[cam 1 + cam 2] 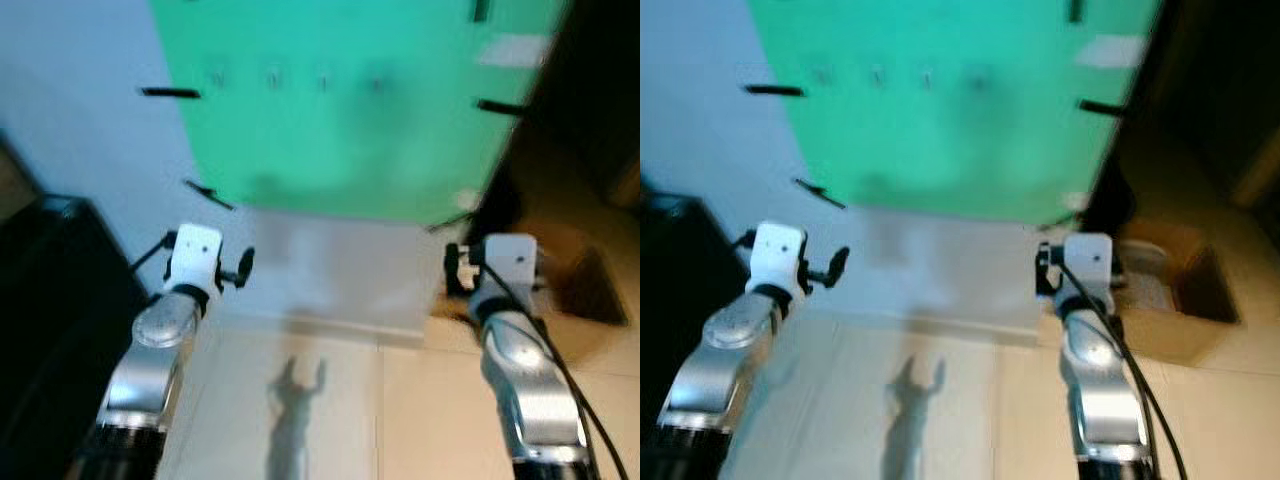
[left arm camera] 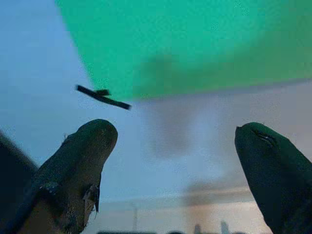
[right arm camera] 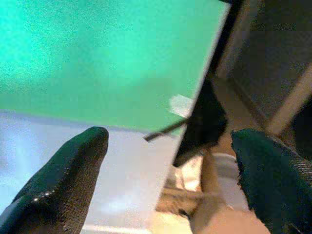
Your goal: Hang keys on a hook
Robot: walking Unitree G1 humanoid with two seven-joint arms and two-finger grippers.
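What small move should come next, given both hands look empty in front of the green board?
Probably turn to look for the keys. Both the left hand and right hand are open and empty, facing the green board with its row of small hooks, so there is nothing to hang yet.

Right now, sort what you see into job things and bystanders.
Job:
row of hooks on the green sheet
left pincer, open, nothing in it
right pincer, open, nothing in it

Bystanders:
cardboard box
black bin
black tape strips
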